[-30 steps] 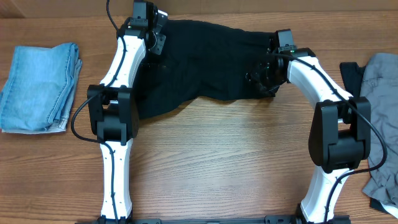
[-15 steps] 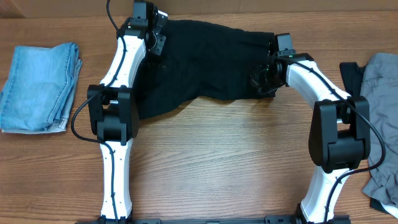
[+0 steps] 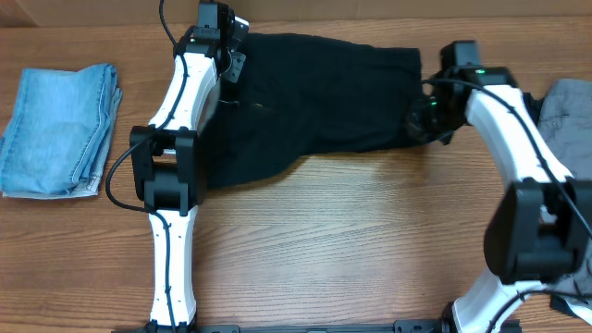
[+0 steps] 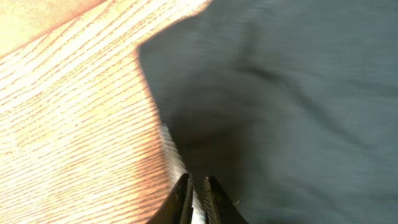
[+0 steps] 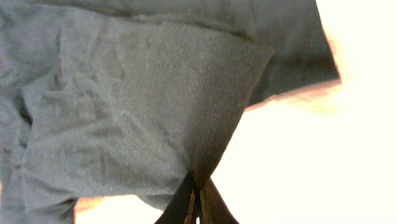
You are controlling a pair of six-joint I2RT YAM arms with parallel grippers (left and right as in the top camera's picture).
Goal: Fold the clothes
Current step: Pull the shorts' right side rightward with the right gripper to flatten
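So both my pincers are clamped on the black shorts (image 3: 305,102) right now. My left pincer (image 4: 196,181) has its tips nearly together on the pale strip along the shorts' edge, at the far left corner of the fabric, right where it meets the wood of the table (image 3: 351,240). My right pincer (image 5: 198,188) is pinched tight on a corner at the right end, and the cloth fans out from the tips in a taut fold. The shorts lie spread across the far middle of the table, between my two arms. The folded light-blue denim (image 3: 55,129) sits well off to the left and a grey garment (image 3: 569,102) is at the right edge, neither one touching the shorts
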